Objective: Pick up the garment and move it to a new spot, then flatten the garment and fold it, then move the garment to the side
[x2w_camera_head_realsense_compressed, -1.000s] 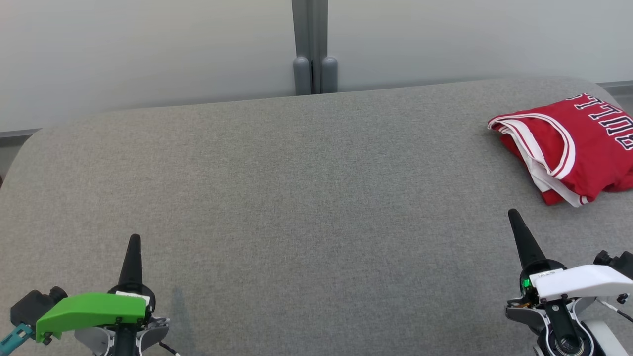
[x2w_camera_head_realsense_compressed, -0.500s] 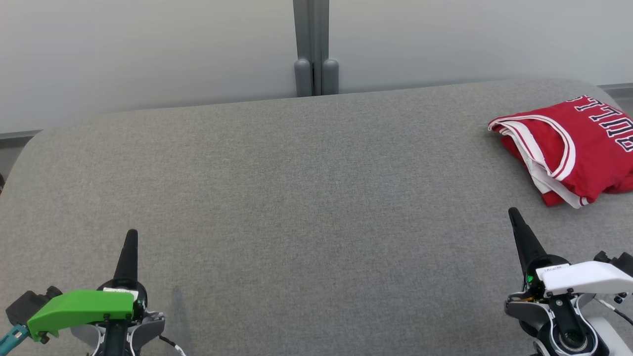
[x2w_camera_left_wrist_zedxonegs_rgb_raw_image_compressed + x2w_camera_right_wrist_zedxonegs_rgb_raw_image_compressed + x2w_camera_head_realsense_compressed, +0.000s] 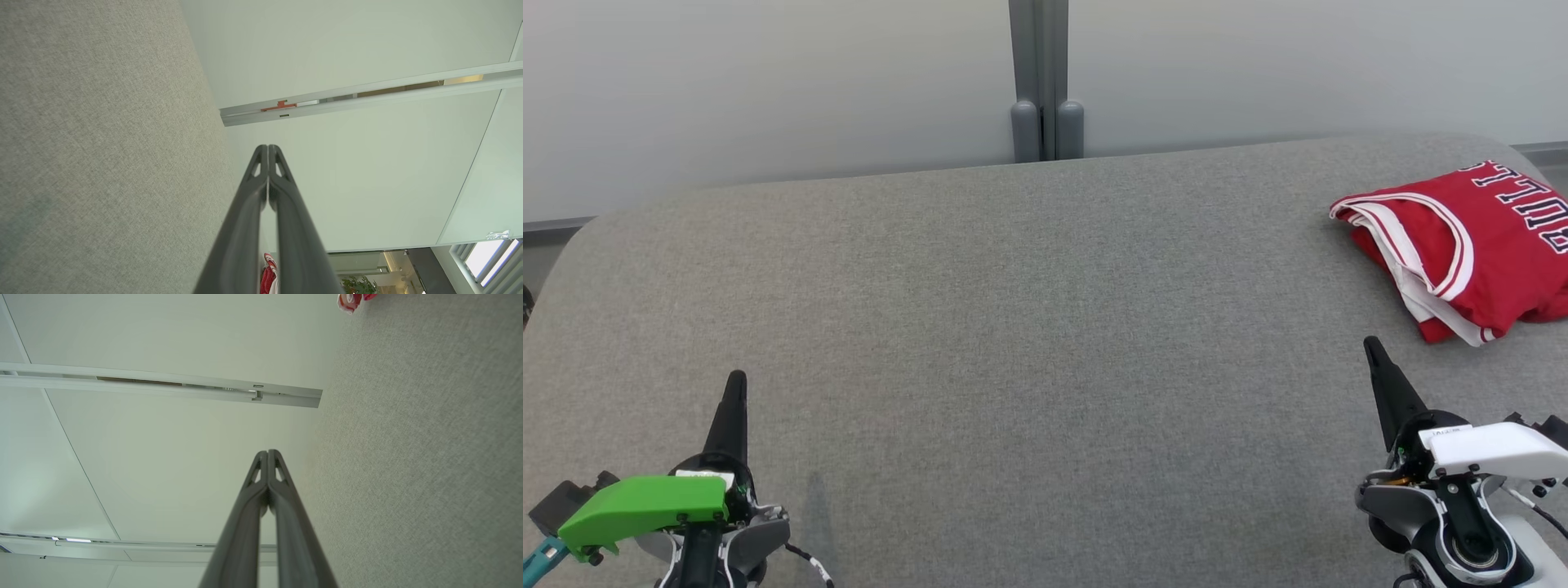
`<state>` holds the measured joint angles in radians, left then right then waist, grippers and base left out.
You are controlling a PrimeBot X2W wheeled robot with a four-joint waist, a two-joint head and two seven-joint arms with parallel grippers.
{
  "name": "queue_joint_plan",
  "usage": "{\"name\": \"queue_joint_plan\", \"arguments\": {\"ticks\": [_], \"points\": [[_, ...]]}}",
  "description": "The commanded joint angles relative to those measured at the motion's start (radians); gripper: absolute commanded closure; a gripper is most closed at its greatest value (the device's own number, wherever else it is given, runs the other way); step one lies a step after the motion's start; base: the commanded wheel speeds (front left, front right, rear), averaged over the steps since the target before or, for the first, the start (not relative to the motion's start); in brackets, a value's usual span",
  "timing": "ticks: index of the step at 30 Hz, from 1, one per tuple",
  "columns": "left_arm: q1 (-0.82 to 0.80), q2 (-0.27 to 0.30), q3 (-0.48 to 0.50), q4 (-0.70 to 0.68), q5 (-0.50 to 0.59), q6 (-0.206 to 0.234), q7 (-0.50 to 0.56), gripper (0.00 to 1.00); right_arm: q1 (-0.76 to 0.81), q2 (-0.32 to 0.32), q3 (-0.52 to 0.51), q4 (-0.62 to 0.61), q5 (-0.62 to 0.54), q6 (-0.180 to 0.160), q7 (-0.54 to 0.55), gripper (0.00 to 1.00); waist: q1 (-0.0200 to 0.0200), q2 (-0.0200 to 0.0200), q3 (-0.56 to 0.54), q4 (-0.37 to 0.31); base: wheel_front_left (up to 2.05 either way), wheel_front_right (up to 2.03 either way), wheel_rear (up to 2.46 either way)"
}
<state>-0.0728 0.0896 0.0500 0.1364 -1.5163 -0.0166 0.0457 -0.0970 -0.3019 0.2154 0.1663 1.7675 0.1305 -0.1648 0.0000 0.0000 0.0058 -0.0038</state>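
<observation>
The garment [image 3: 1462,245] is a red jersey with white trim and dark lettering, folded into a bundle at the far right of the grey cushioned surface [image 3: 1029,310]. A sliver of it shows in the left wrist view [image 3: 267,273] and a corner in the right wrist view [image 3: 351,301]. My left gripper [image 3: 735,384] sits at the lower left, shut and empty, far from the jersey. My right gripper [image 3: 1372,347] is at the lower right, shut and empty, a short way in front of the jersey and not touching it.
A pale partition wall with a grey vertical post [image 3: 1045,82] runs behind the cushion. The cushion's rounded corners lie at the far left and far right; the jersey lies close to the right edge.
The left gripper has slid a little to the left. The picture has shifted slightly downward, a camera move. The jersey lies as before.
</observation>
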Motion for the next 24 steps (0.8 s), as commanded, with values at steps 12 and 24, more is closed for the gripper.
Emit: {"name": "queue_joint_plan", "arguments": {"ticks": [12, 24], "points": [[-0.028, -0.006, 0.024, -0.006, -0.098, -0.013, 0.026, 1.00, -0.035, -0.035, 0.036, 0.011, 0.129, 0.000, -0.024, 1.00, 0.0000, 0.0000, -0.005, 0.002, 0.00, 0.00, 0.00], [-0.029, -0.010, 0.033, -0.006, -0.133, -0.016, 0.037, 1.00, -0.044, -0.056, 0.060, 0.010, 0.190, 0.000, -0.040, 1.00, 0.0000, 0.0000, -0.007, 0.004, 0.00, 0.00, 0.00]]}}
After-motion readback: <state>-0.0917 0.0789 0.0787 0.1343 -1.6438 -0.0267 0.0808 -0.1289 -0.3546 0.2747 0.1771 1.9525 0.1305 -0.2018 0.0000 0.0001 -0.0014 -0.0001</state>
